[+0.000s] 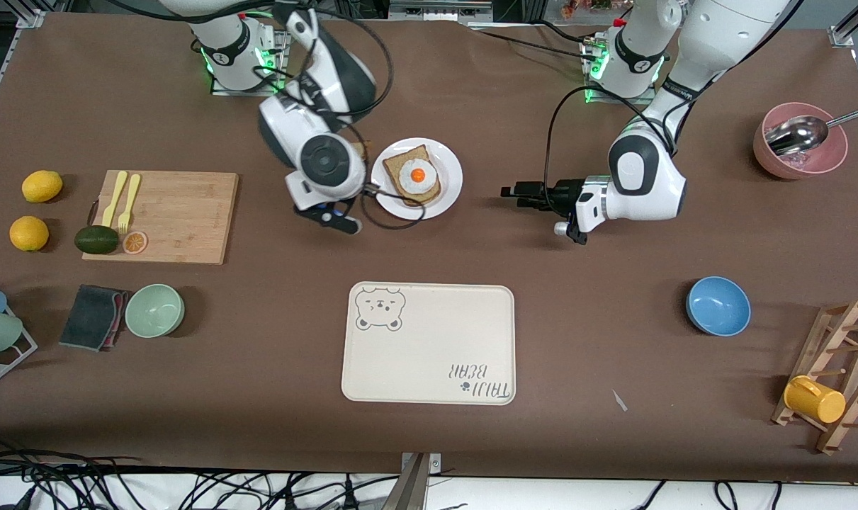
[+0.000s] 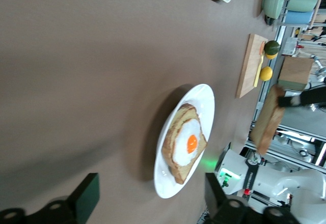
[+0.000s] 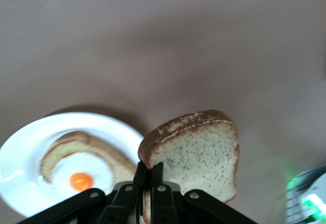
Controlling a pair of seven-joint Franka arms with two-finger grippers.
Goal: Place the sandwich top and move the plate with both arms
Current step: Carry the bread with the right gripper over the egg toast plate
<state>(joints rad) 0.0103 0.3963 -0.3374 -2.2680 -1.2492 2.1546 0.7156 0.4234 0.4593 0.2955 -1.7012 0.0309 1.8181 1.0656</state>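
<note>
- Right gripper [image 3: 149,175] at the bottom centre of the frame, fingers pinched tight on the sandwich top [image 3: 196,155], gripping its lower corner.
- The slice stands upright, speckled face showing, dark crust arching over it.
- Lower left: the plate [image 3: 23,147] on the brown desk [image 3: 163,40], carrying bread with a fried egg [image 3: 81,175].

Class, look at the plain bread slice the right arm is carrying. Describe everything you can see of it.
The sandwich top is a tan, speckled slice with a darker brown crust and a rounded top. It looks soft and porous. The right gripper holds it up on edge, jaws pinched on one crust side, in the air beside the white plate, not yet over it. Nothing else touches it. From the left wrist view it shows as a tilted brown slab. The front view hides nearly all of it under the arm.
</note>
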